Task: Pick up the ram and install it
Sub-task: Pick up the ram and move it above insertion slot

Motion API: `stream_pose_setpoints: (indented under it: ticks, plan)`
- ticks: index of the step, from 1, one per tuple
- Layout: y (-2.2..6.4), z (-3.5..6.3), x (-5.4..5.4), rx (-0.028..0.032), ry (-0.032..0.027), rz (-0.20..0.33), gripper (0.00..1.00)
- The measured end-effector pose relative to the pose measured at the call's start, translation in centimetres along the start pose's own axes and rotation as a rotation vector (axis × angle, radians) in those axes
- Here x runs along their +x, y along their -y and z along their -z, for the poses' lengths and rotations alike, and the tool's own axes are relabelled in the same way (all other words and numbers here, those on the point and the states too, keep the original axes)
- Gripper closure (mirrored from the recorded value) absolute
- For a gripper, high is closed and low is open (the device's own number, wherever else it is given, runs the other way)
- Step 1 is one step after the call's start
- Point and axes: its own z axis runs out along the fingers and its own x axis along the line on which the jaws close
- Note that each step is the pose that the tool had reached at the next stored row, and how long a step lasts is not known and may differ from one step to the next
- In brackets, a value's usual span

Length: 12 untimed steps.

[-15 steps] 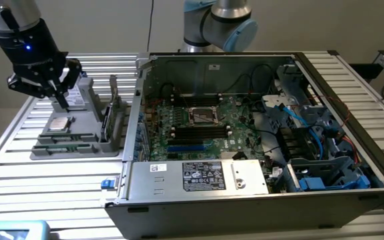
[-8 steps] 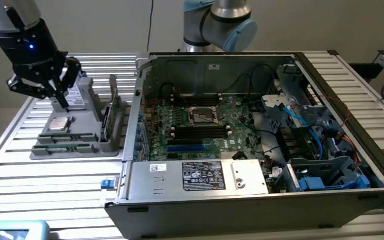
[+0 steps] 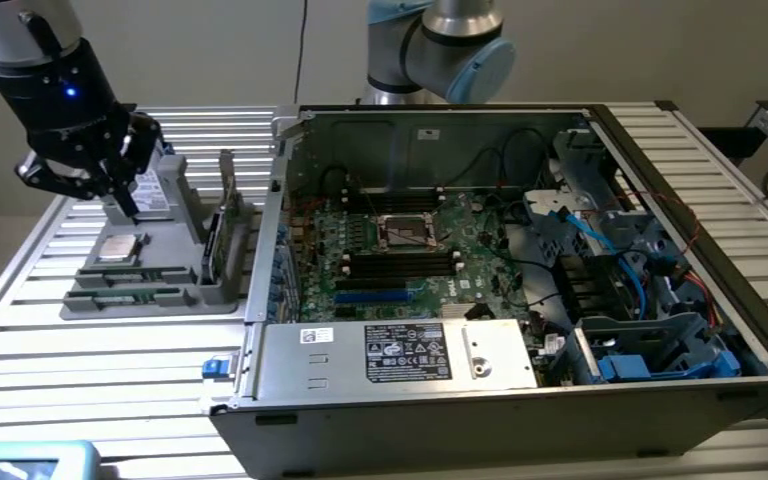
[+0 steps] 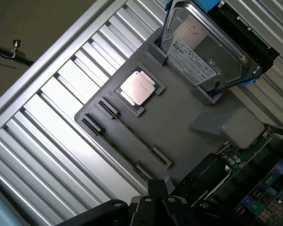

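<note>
Ram point(image 3: 131, 297): on edge in the front slot of the grey tray point(image 3: 84, 303), low between the end clips, green edge just visible. Long axis across the exterior view, left to right, parallel to the tray's front edge.

Direction from end effector point(image 3: 123, 205): toward the exterior view's near side and lower down, with the processor point(image 3: 119, 248) in between. End effector above the tray's back half, just beside the leaning hard drive point(image 4: 203, 52). Fingers closed together, nothing seen between them; judged empty.

Single arm, so no choice of side.

Edges: tray's front lip just beside the ram, second slot just behind it. Upright card point(image 3: 232, 245) at the tray's end on the exterior view's right, computer case point(image 3: 275, 215) wall close beyond; touching or not, cannot tell.

Open room: bare slatted surface point(image 3: 77, 370) on the near side and on the exterior view's left. Nothing standing over the slot. Tighter side judged to be the exterior view's right.
</note>
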Motion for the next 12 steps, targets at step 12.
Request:
stream_pose_setpoints:
  ticks: [12]
  plan:
    - [0.00,-0.09,0.00,-0.0049,-0.0030,0.218,0.89]
